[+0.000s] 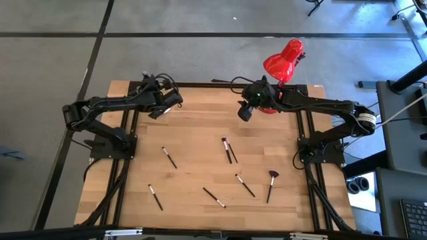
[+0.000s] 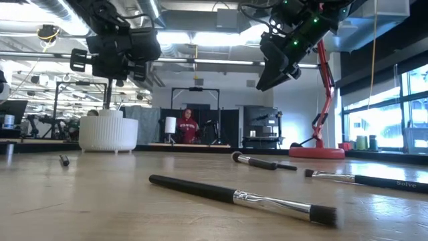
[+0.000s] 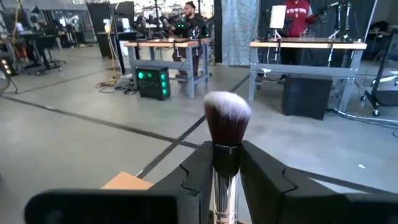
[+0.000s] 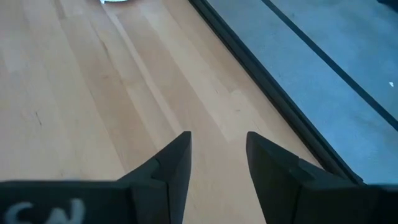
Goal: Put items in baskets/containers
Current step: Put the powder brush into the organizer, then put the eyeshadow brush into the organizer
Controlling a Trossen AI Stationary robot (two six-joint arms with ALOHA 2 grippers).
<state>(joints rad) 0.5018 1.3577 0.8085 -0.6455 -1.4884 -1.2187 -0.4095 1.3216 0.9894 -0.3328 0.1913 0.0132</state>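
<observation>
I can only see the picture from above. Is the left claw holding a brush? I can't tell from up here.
Observer: Yes. The left wrist view shows the left claw shut on a fluffy brush with a pale tip.
Operator: Where's the cup? I can't find it.
Observer: In the low view the white cup stands on the table, below that claw.
Operator: What about the other claw?
Observer: The right wrist view shows the right claw open, with nothing in it.
</observation>
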